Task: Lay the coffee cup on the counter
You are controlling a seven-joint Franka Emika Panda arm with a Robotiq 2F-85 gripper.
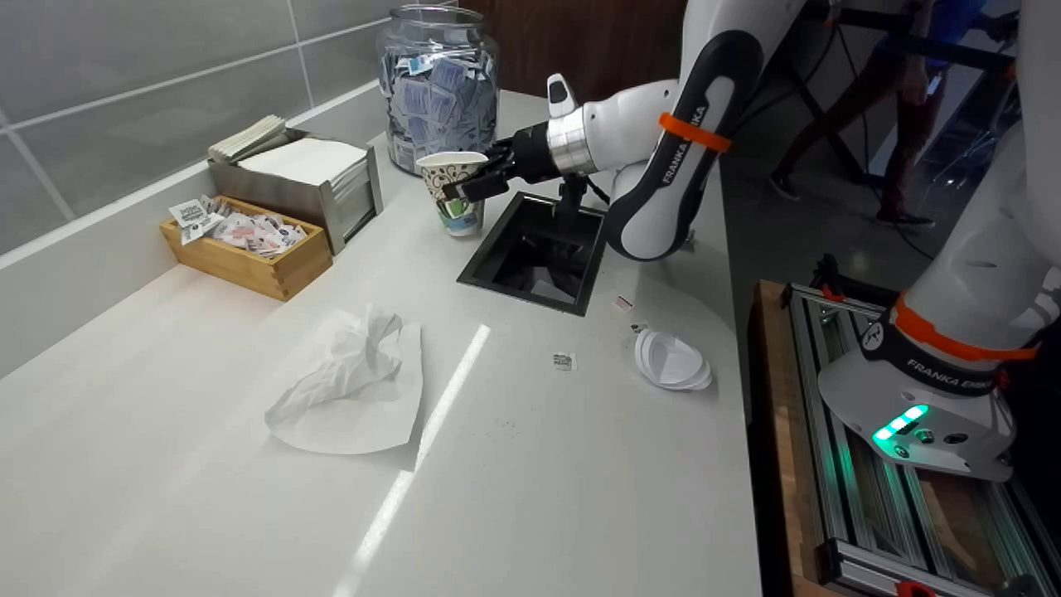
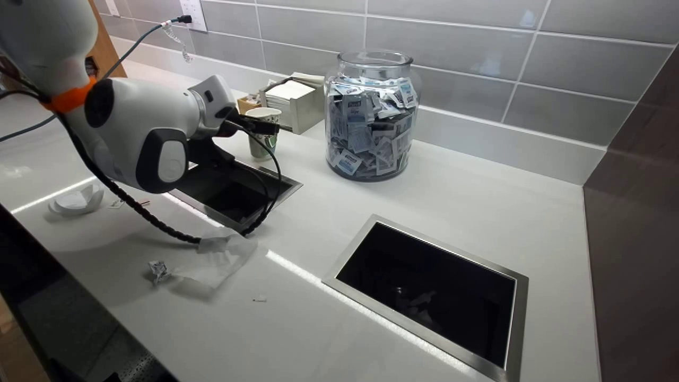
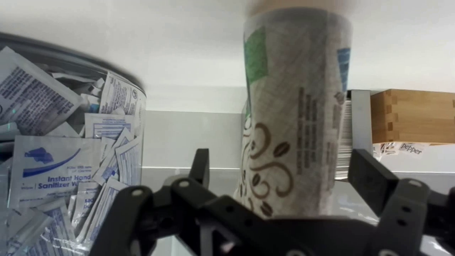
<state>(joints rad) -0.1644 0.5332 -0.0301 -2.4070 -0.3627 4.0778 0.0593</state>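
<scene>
Coffee cup [image 3: 295, 113] stands upright, the hand [image 3: 283, 169] gaping around it; crooked withdrawal could tip it towards the hole [image 1: 497, 249] at its four o'clock in an exterior view.

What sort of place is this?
Probably an office break room or self-serve café area. Signs: a clear glass jar of white-and-blue wipe packets, a grey metal holder of white paper napkins, and a light wooden box of small packets, one reading "pepper".
</scene>
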